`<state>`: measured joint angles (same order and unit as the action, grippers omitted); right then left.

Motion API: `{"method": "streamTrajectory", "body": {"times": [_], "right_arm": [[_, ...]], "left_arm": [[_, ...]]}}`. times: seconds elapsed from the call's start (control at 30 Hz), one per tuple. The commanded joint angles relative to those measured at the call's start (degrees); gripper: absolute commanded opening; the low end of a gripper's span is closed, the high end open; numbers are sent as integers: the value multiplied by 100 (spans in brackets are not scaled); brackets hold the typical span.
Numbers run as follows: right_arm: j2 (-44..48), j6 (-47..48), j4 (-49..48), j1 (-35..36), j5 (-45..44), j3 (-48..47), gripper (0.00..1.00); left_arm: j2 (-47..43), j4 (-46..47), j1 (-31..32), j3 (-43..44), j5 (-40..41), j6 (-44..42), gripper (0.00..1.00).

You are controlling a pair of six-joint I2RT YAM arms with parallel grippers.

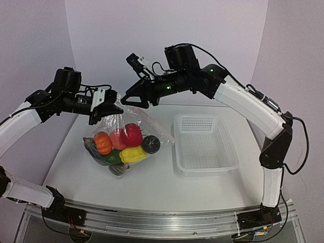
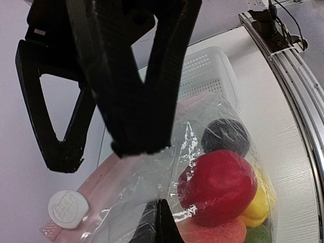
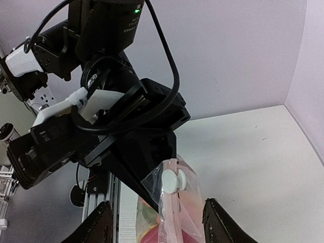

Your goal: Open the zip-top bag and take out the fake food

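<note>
My left fingers (image 2: 158,225) are pressed together on the top of the zip-top bag (image 1: 124,136), pinching the clear plastic just below its pink zip strip, so the bag hangs down from them. Its long axis runs roughly upright, zip edge at the top by my fingertips. Its full bottom hangs above the surface (image 1: 152,182), below and a little to the right of my left fingers. The fake food (image 1: 126,144) is all inside the bag and bunched at the low end: red, orange, peach, yellow, green and black pieces, well below both sets of fingers. My right fingers (image 3: 218,223) stand apart, holding nothing. The zip strip with its round white slider (image 3: 169,181) rises in the gap between them, right where my left fingers grip from the far side. I cannot tell whether either right finger touches the plastic. The white mesh basket (image 1: 205,144) sits on the surface below my right fingers and to their right, close beside the bag.
</note>
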<state>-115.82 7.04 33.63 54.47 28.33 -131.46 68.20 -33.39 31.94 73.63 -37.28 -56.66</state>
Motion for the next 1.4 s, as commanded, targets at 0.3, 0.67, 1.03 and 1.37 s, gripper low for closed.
{"method": "streamTrajectory", "body": {"times": [0.3,0.67,1.03,1.37], "right_arm": [[-669,-571,-435,57,564,-782,59],[-634,-527,-462,58,883,-687,15],[-345,-346,-506,58,630,-236,0],[0,318,-498,61,469,318,0]], "left_arm": [[-207,212,14,78,-266,-282,0],[-192,162,14,110,-266,-252,0],[-35,-2,11,323,-336,471,2],[359,-1175,-116,611,-809,538,65]]}}
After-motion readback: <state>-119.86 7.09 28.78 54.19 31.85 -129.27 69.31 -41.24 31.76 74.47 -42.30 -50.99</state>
